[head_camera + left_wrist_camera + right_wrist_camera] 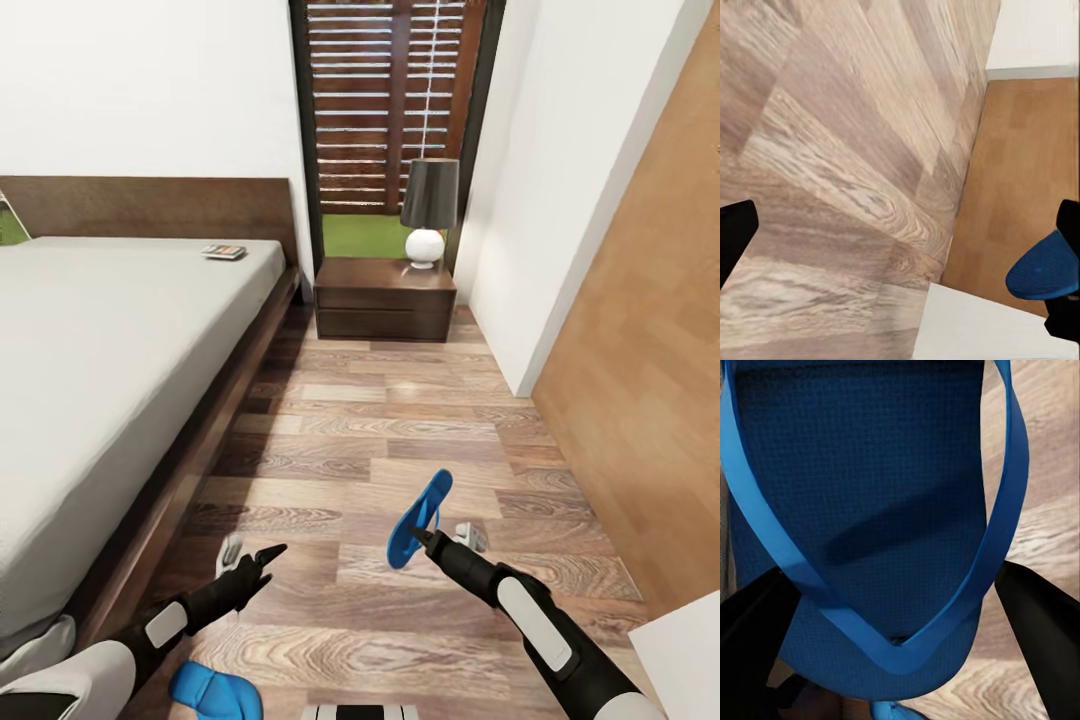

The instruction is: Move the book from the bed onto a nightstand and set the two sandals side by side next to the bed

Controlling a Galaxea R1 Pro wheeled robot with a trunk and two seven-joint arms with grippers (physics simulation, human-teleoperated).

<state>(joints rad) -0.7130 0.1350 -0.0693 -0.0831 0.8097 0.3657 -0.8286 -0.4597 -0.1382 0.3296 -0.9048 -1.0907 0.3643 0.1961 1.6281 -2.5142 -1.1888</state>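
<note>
Two sandals: one [420,520] clamped in right gripper [425,540]; other [213,692] beside spread, empty left gripper [262,562].

Book [224,252] lies on bed [110,340]; lamp [428,210] on nightstand [385,298].

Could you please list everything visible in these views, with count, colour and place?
bed: one, dark-brown frame, grey mattress, left side.
book: one, on the mattress near the headboard.
nightstand: one, dark brown, beside the bed's head.
lamp: one, dark shade, white base, on the nightstand.
sandals: two, blue; one at the right gripper, one on the floor by the left arm.
left gripper: black, above the floor.
right gripper: black fingers flanking the sandal.
</note>
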